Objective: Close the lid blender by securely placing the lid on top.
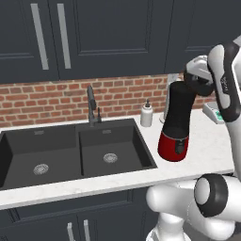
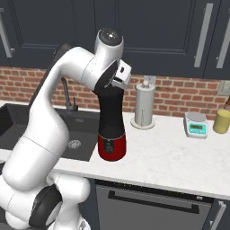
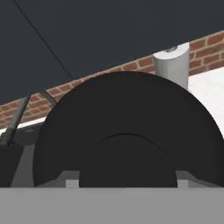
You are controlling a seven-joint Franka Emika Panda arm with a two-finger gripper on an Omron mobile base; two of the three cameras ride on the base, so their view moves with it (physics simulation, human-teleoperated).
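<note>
Standing upright on the white counter [image 2: 179, 157], just right of the sink, the blender [image 2: 111, 128] has its tall black jar rising from a glossy red base with a small dark button on the front. What is inside the jar cannot be seen. In the hand view the lid [image 3: 127, 127] appears as a big round black disc with a smaller raised circle at its middle, very close to the camera. The gripper [image 3: 127, 181] shows there as 2 small grey tips, 1 at each side of that raised circle, set wide apart around it; whether they press on it I cannot tell. In the base views the hand sits right at the jar's mouth, and the lid itself is hidden behind the wrist, so whether it is seated cannot be told.

The dark double sink [image 1: 70, 155] has 2 basins, each with a round metal drain and no visible contents. A dark faucet [image 1: 92, 108] stands behind it. A small white soap bottle [image 1: 147, 114] with a black pump stands at the back of the counter, between the faucet and the blender.

Farther right on the counter are a paper towel holder [image 2: 144, 107], a small kitchen scale [image 2: 196, 124] and a yellow container [image 2: 221, 121]. Behind runs a red brick wall [image 1: 47, 101], with dark cabinets [image 1: 103, 33] carrying long grey handles above.
</note>
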